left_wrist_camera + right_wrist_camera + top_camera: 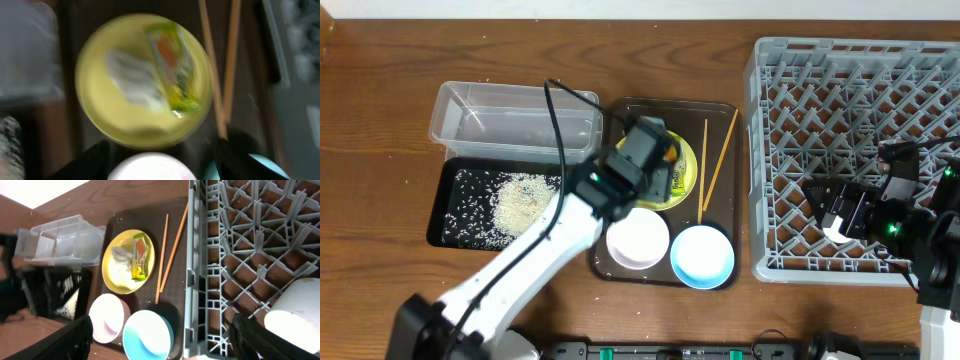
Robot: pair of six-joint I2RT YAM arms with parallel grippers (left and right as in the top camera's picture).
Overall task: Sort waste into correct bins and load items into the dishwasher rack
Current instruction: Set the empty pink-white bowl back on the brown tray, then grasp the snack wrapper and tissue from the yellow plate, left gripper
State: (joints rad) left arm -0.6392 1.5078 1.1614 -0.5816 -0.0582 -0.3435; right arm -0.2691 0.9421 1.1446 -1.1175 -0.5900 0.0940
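Over the plate (125, 117) on the tray (723, 195) | our left hand (660, 170) hangs spread and empty, we think to grab the tissue lying beside the wrapper | our right hand (833, 213) hangs spread over the rack (756, 150), out of the way.

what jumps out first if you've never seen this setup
The big grey rack fills the right side of the table. In the middle, a yellow plate sits on the brown tray, carrying a green-and-orange wrapper and a white tissue. On the left, a heap of rice lies in the black tray.
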